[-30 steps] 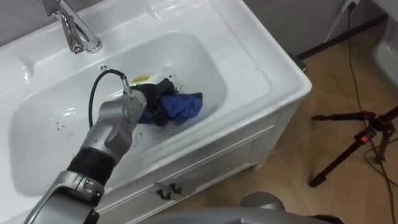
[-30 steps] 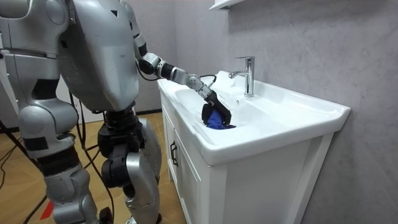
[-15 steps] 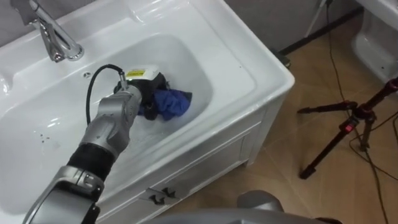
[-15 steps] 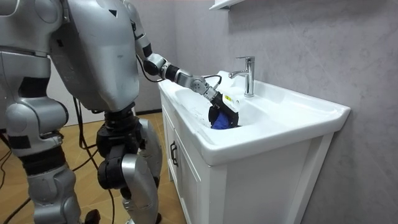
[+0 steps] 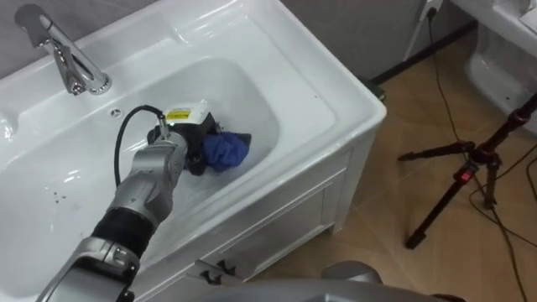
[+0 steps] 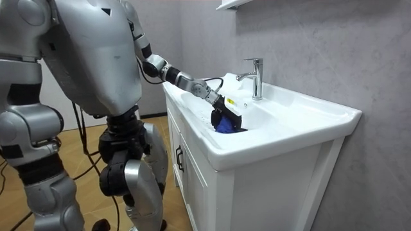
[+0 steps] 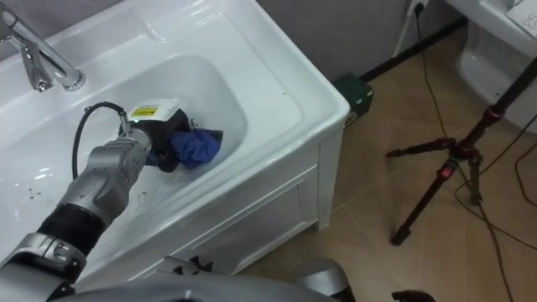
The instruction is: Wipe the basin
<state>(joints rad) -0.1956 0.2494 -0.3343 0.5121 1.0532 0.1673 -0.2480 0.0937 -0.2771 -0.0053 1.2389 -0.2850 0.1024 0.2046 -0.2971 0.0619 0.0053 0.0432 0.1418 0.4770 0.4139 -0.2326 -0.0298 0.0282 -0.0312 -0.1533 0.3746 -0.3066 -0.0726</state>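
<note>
Grips one blue cloth (image 5: 226, 149) in left hand (image 5: 191, 138), fingers curled round its near folds, bulk of it bunched just right of the hand, toward the right end of the single basin (image 5: 281, 92) bowl. Reaches in over the front rim, arm extended, hand angled down (one tap (image 5: 67, 54) at the back rim, well apart).

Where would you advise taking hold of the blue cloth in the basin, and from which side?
Take the bunched fold of the blue cloth that bulges out on the robot's right of the left hand, which is curled round its other end. Come from above: it lies low in the basin, whose walls would probably block a sideways approach.
</note>
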